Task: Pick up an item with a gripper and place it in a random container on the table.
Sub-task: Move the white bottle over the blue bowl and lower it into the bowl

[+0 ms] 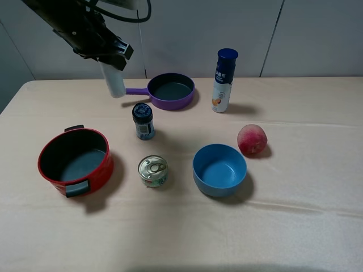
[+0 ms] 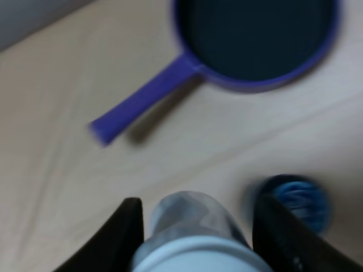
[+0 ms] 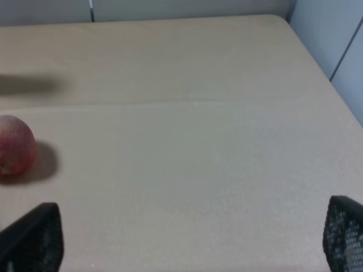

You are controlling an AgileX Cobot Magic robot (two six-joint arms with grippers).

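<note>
Slim white bottle [image 2: 193, 238] clamped between the fingers [image 2: 127, 235] of the left gripper [image 2: 195, 226], held up off the table [image 1: 306, 226] near the handle of the purple pan [image 1: 173, 103] (cap hidden inside the grip). Pick-up done, by the look of it. Left to do: carry across to the blue bowl [image 1: 218, 184], well apart and empty, then release. Right gripper [image 3: 190, 238] spread wide, holding nothing

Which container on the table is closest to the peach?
The blue bowl, just beside the peach; the red pot and purple pan sit much farther away.
</note>
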